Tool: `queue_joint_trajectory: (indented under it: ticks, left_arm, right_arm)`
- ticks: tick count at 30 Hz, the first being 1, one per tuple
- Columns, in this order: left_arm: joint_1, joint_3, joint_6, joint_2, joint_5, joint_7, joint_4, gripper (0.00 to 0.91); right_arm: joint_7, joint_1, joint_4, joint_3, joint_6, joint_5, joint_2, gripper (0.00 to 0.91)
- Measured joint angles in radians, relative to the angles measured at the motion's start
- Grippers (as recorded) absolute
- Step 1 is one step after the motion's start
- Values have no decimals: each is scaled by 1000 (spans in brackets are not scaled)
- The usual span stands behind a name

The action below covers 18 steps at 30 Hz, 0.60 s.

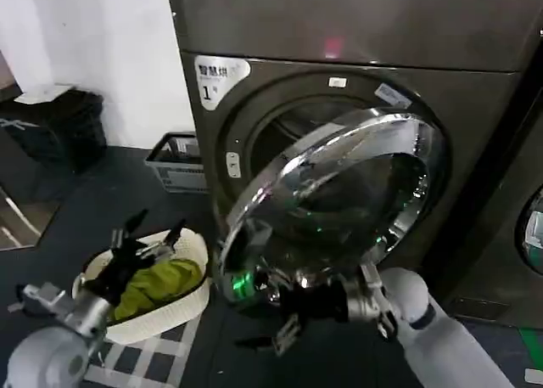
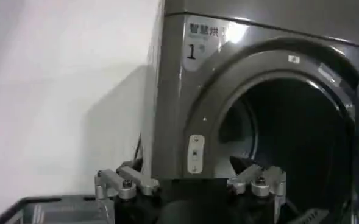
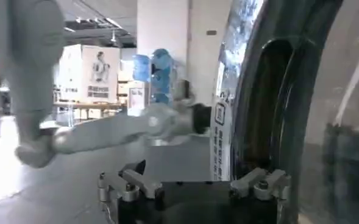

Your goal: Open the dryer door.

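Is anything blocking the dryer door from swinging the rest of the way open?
Nothing visible blocks the half-open dryer door. The right pincer hangs just below its lower rim; the laundry basket sits on the floor to the left.

Dryer door (image 1: 339,193): round porthole, chrome rim around dark domed glass, swung partly open from the drum opening.

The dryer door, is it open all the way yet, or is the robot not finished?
Mostly done. The dryer door has swung well away from the dryer, so you can see into the dark drum. The right gripper sits open just under the door's lower rim, not holding it. The left gripper waits open above the laundry basket. At most a little more swinging is left.
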State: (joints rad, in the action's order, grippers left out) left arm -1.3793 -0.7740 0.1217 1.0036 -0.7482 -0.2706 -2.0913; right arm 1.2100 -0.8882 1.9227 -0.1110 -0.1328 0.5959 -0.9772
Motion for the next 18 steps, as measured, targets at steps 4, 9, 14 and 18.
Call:
queue_joint_trajectory:
  ticks: [4,9,14,18]
  left_arm:
    - [66,46,-12,-66,-58,-6,53,907]
    - [150,119,-17,-141,-114,-26,105,907]
    - [228,201,-3,-197,-147,-39,131,907]
    - [292,283,6,-219,-155,-42,151,907]
  right_arm:
    - [17,-49,32,-42,11,13,23,907]
    - [39,-122,69,-114,26,42,55,907]
    - [55,-193,88,-206,33,72,85,907]
    - [86,-241,83,-289,51,78,105,907]
